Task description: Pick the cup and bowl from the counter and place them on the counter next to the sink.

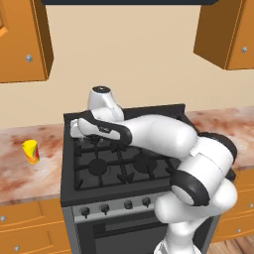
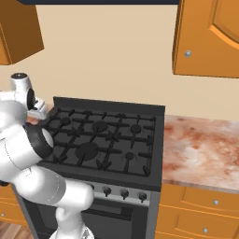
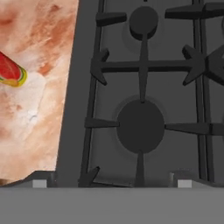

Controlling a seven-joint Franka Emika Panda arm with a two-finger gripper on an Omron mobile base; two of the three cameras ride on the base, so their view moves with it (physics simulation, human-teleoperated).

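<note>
Counter (image 1: 30, 176): reddish marbled stone either side of the stove, orange cabinets below.
Cup (image 1: 31, 151): yellow, upright on the counter left of the stove.
Stove (image 1: 114, 166): black grates, knobs in front.
Gripper (image 3: 109, 183): fingers spread wide, holding nothing, above the stove's left burners.
Writing: none legible.

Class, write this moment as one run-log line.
gripper: open, empty, above stove | cup: upright on counter, left of stove | bowl, sink: unseen
</note>
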